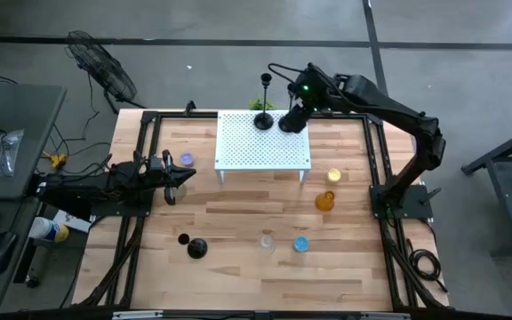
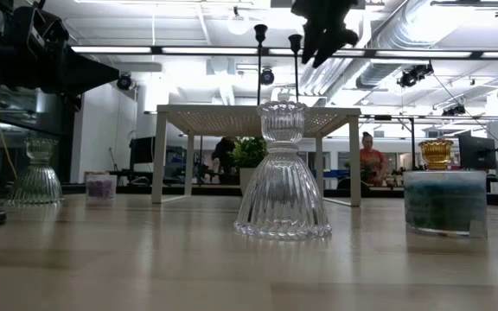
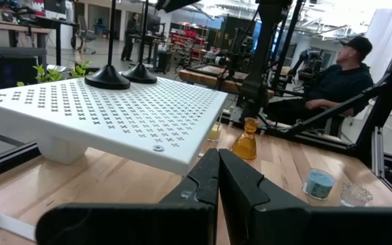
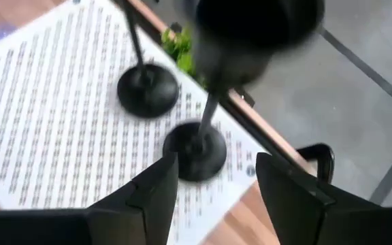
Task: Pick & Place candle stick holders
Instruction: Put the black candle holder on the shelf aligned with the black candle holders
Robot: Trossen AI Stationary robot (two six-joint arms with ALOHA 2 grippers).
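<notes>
I have the right gripper (image 4: 209,187) up over the far right corner of the white perforated stand (image 1: 238,147), near the top centre of the high view. Its fingers are partly open and hold nothing; in the right wrist view the candlestick (image 4: 203,129) stands upright between them, its round base (image 4: 196,151) planted on the stand just ahead of the fingertips, stem rising toward the camera. So its long axis runs vertical, and I judge the clean way off it is straight up. A second candlestick (image 4: 147,88) stands just beside it on the stand. A third (image 1: 194,247) stands on the table at lower left, much nearer the left gripper (image 1: 174,176), which waits closed and empty at the table's left edge.
</notes>
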